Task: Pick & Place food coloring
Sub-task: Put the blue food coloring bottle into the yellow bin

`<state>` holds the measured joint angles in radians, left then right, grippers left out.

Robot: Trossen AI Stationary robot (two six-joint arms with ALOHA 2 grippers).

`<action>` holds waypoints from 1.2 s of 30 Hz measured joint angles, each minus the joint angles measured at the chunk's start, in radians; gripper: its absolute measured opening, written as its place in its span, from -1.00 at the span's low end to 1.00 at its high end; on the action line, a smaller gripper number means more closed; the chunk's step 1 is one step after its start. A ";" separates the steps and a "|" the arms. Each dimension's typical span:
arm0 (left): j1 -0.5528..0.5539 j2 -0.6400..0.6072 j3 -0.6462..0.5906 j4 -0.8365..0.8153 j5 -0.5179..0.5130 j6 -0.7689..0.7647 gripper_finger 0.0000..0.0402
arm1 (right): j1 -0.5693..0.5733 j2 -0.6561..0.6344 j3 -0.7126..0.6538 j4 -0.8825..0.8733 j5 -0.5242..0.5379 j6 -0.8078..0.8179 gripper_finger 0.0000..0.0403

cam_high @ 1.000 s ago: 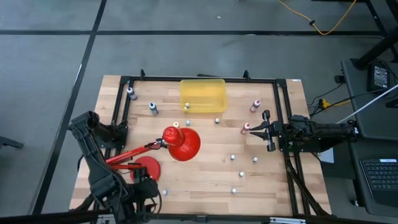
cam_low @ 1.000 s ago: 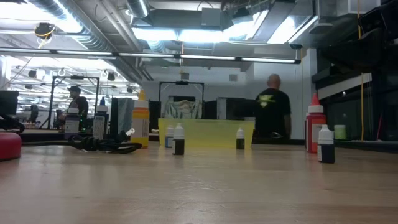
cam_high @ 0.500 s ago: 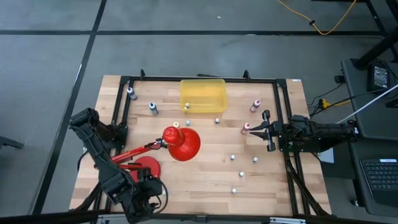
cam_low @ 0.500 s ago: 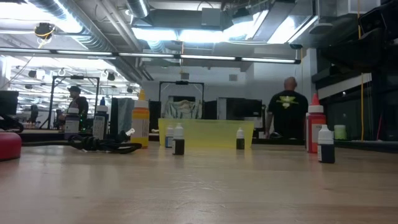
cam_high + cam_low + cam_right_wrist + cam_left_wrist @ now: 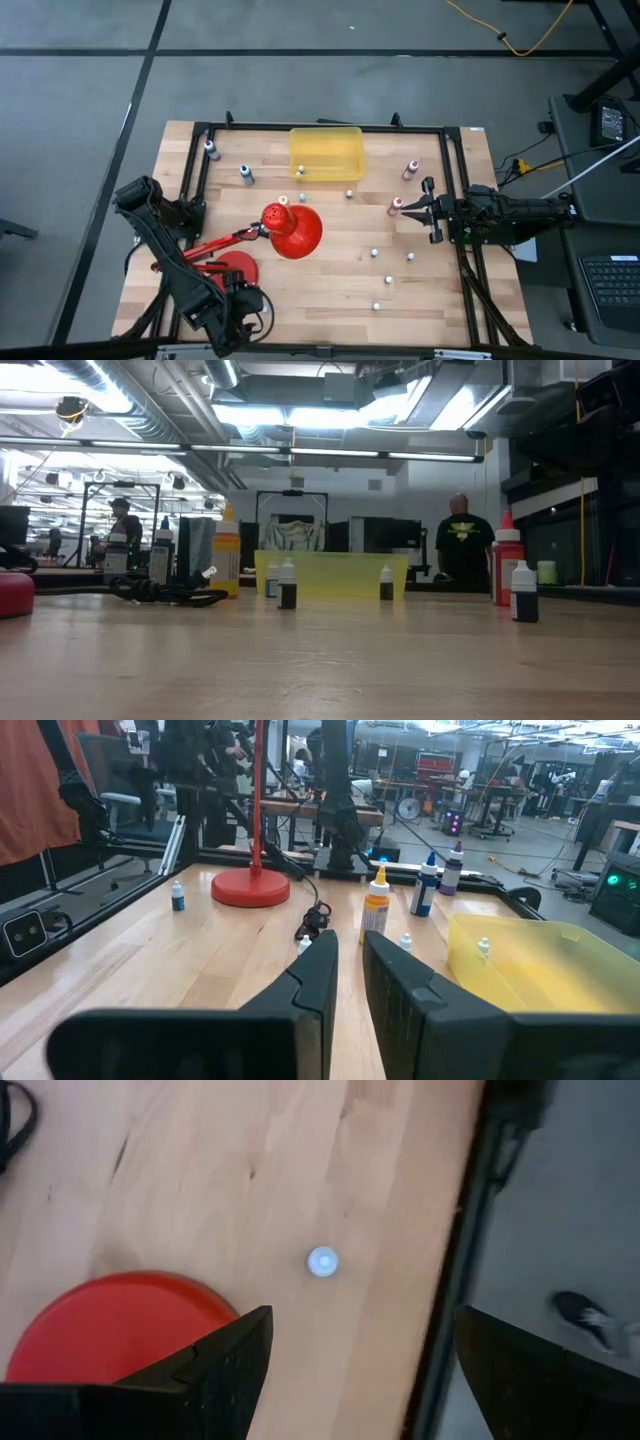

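Reach step: left end effector (image 5: 243, 305) spread, lower left of high view, above blue-capped bottle (image 5: 322, 1262) beside lamp base (image 5: 110, 1320). Next: descend, straddle, pinch. Right end effector (image 5: 425, 208) pressed together, parked right.

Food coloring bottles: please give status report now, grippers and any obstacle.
Left gripper open, above a small bottle near the lamp base. Right gripper shut, parked at table's right edge. Nothing held. Red lamp stands mid-table.

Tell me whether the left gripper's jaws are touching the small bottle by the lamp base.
Apart. In the left wrist view the open left gripper hangs above the bottle, whose cap shows clear of both jaws, beside the red lamp base.
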<state>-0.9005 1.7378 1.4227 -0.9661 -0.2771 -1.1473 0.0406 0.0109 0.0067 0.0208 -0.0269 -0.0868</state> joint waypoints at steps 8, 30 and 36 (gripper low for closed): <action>0.023 0.058 0.000 0.000 0.010 0.000 0.49 | 0.000 0.000 0.000 0.000 0.000 0.000 -0.72; 0.035 0.188 0.000 0.028 -0.010 0.008 0.49 | 0.000 0.000 0.000 0.000 0.000 0.000 -0.72; 0.039 0.193 0.000 0.035 -0.029 0.008 0.49 | 0.000 0.000 0.000 0.000 0.000 0.000 -0.72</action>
<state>-0.8619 1.9308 1.4231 -0.9309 -0.3060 -1.1393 0.0404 0.0110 0.0067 0.0204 -0.0269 -0.0868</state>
